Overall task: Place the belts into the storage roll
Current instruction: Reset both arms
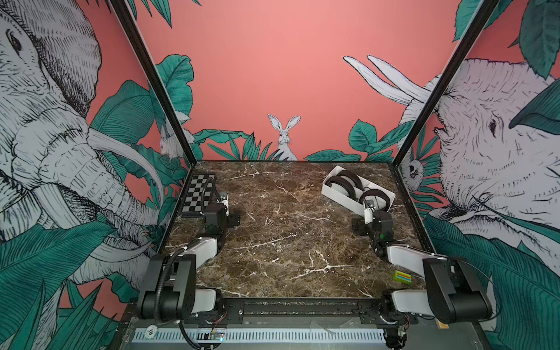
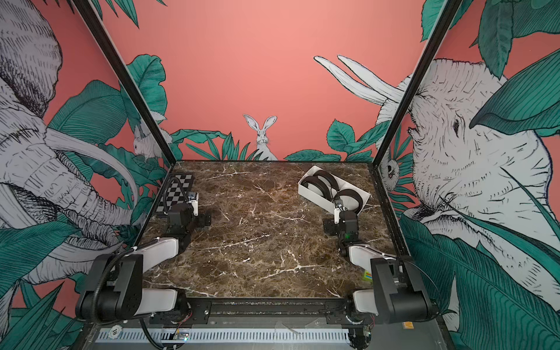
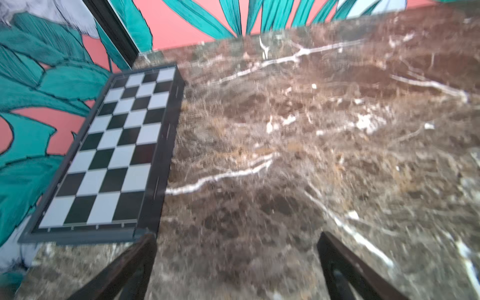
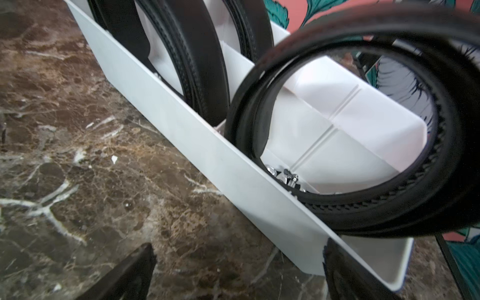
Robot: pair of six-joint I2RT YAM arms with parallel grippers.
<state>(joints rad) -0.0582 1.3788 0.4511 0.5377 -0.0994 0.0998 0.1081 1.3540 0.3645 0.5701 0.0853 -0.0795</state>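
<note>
Right wrist view: right gripper [image 4: 233, 272] stood wide open and empty at the lower edge.
Above it, the storage roll [image 4: 207, 145] held all three belts [image 4: 197, 65] upright; a slow, straight retreat seemed best, not to catch the nearest coil [image 4: 454, 155].

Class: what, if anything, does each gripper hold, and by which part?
Nothing. The left gripper and right gripper stand open and empty; the belts sit coiled in the white tray.

3 belts [image 4: 197, 65] stand coiled in the storage roll [image 1: 341, 198], far-right corner of the desk [image 1: 288, 227]; checkered board [image 1: 197, 194] lies at the far-left corner.
</note>
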